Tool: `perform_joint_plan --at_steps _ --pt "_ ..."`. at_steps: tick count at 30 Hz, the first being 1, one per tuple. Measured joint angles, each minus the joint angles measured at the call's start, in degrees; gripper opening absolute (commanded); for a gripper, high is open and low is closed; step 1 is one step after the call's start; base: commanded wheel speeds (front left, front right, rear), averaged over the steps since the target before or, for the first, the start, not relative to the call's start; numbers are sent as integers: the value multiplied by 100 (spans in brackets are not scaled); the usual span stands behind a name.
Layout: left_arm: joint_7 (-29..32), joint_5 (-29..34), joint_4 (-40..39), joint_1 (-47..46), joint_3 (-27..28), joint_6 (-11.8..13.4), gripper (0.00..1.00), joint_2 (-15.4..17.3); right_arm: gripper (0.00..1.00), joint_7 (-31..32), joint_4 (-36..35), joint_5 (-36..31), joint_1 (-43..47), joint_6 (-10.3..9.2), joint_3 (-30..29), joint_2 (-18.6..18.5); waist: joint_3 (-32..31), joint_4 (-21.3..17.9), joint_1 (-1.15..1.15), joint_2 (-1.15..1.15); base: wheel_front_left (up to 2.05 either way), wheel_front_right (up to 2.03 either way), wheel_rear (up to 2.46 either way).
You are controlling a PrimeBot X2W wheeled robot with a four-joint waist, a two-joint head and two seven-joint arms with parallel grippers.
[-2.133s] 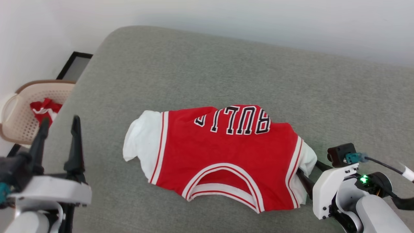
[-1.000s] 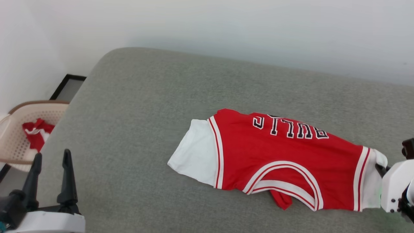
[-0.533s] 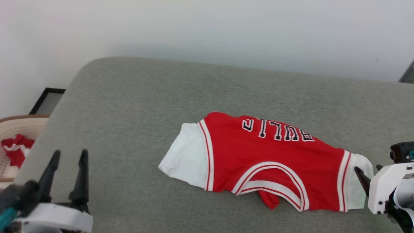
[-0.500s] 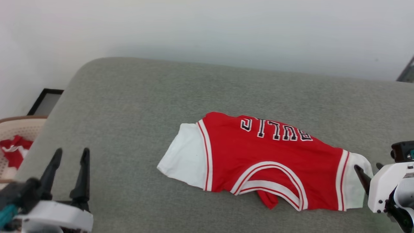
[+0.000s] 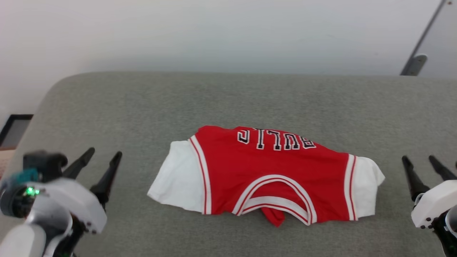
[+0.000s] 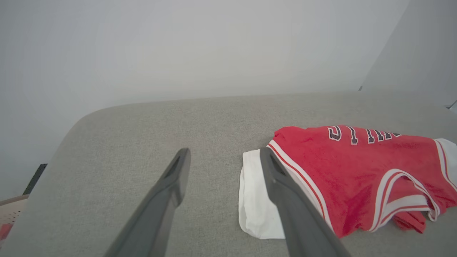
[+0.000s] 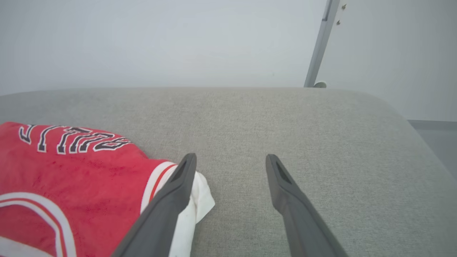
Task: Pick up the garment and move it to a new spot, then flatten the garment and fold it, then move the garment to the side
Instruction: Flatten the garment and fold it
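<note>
The garment [image 5: 271,171], a red jersey with white short sleeves, striped trim and black lettering, lies crumpled on the grey cushion, neck opening toward me. Its lower part is bunched under, with a red fold poking out below the collar. My left gripper [image 5: 103,155] stands open to the left of the shirt, nothing between its fingers. In the left wrist view the garment [image 6: 357,178] lies just right of the open gripper [image 6: 223,155]. My right gripper [image 5: 417,159] is open beside the right sleeve, apart from it. In the right wrist view the garment [image 7: 71,171] lies left of the open gripper [image 7: 230,159].
The grey cushion [image 5: 142,103] spreads wide around the shirt, with bare fabric behind it and on both sides. A white wall rises behind. A grey metal post [image 5: 417,53] stands at the back right. A dark frame [image 5: 10,128] shows at the far left edge.
My right gripper has moved away from the right sleeve and drawn back to the right. The head camera has turned, so the shirt sits nearer the picture's middle. The left gripper stays open.
</note>
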Motion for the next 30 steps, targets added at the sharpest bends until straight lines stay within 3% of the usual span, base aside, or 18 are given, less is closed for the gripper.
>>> perform_joint_plan --at_steps 7,16,22,30 --pt "1259 -628 468 -668 -253 -25 100 181 100 -705 -519 -420 253 -1 -435 559 101 -282 0 0 0 0 0" --pt "3042 -976 1204 -1191 -811 40 100 315 100 -1026 -1111 -744 366 -1 -781 1005 295 -516 0 0 0 0 0" --pt "3513 -1078 1619 -1479 -973 113 100 221 100 -1038 -1357 -823 403 -1 -865 1157 438 -610 0 0 0 0 0" --pt "3679 -983 2230 -1666 -1187 188 100 123 100 -994 -1421 -828 403 -1 -883 1199 614 -699 0 0 0 0 0"
